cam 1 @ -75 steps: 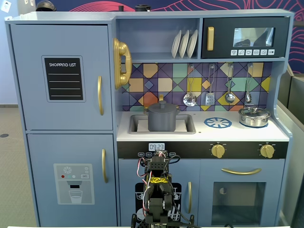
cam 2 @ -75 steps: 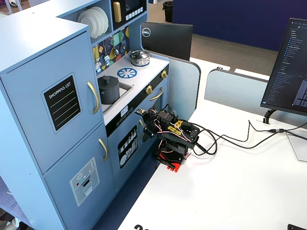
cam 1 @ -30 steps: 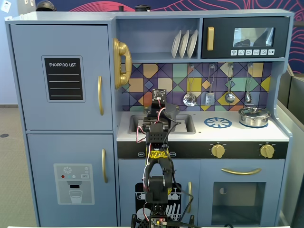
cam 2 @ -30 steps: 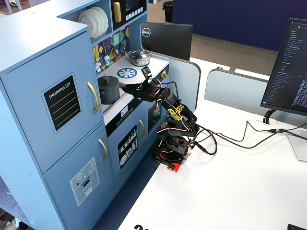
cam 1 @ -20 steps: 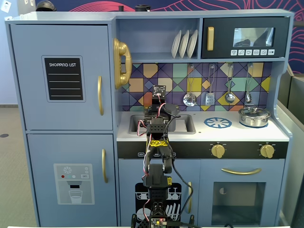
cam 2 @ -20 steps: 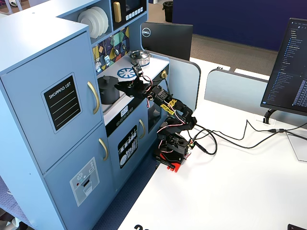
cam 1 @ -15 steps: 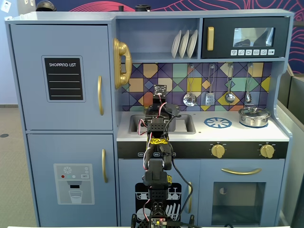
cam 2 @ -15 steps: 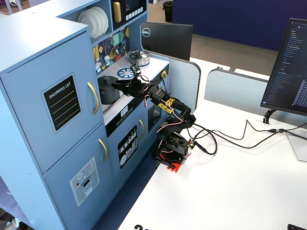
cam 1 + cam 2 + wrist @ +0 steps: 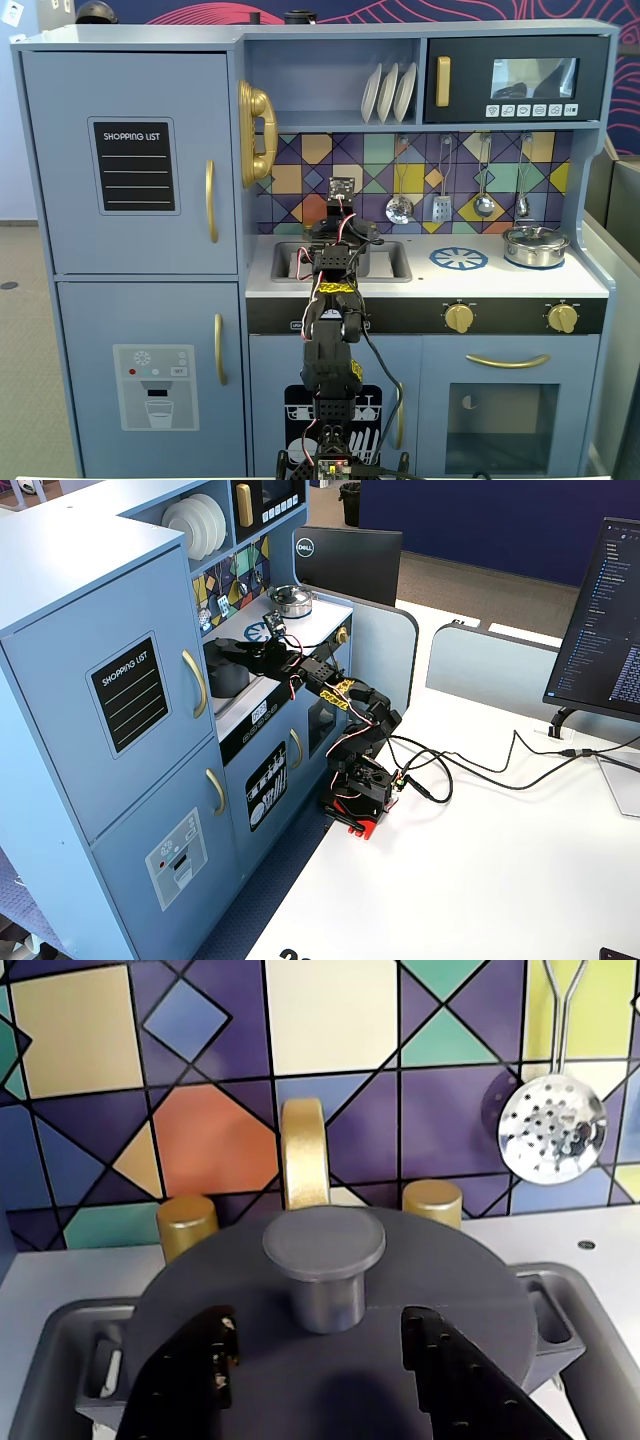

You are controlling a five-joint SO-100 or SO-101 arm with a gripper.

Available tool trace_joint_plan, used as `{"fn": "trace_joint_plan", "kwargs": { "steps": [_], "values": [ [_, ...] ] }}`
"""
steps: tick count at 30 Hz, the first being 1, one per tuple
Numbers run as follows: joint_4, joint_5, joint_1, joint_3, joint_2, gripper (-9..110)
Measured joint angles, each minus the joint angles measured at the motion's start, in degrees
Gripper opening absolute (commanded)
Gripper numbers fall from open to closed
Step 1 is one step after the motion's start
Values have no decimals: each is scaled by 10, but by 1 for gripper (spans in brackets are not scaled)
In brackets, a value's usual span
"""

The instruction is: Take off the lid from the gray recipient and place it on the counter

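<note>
In the wrist view the dark gray lid (image 9: 400,1290) fills the lower frame, with its knob (image 9: 323,1260) upright at the centre. It lies on the gray recipient, whose side handles (image 9: 548,1310) poke out beneath it; the pot stands in the sink (image 9: 50,1340). My gripper (image 9: 320,1350) is open just above the lid. One finger (image 9: 190,1375) is left of the knob and the other finger (image 9: 455,1375) is right of it, neither touching it. In a fixed view the pot (image 9: 228,678) shows under the gripper (image 9: 228,650). In the other fixed view the arm (image 9: 335,290) hides it. The white counter (image 9: 500,282) lies to the right.
A gold faucet (image 9: 303,1150) and two gold taps (image 9: 187,1222) stand just behind the lid. A steel skimmer (image 9: 553,1128) hangs on the tiled wall. A shiny silver pan (image 9: 535,245) sits at the counter's right, beside the blue burner ring (image 9: 459,259).
</note>
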Motion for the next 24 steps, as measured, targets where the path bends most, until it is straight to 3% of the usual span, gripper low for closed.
{"fn": "trace_joint_plan", "kwargs": {
  "steps": [15,21,24],
  "values": [
    [-55,-9,-2,-56,-111,12],
    [-75,-9,-2,-76,-141,0],
    [-79,-9,-4,-83,-142,0]
  ]
}}
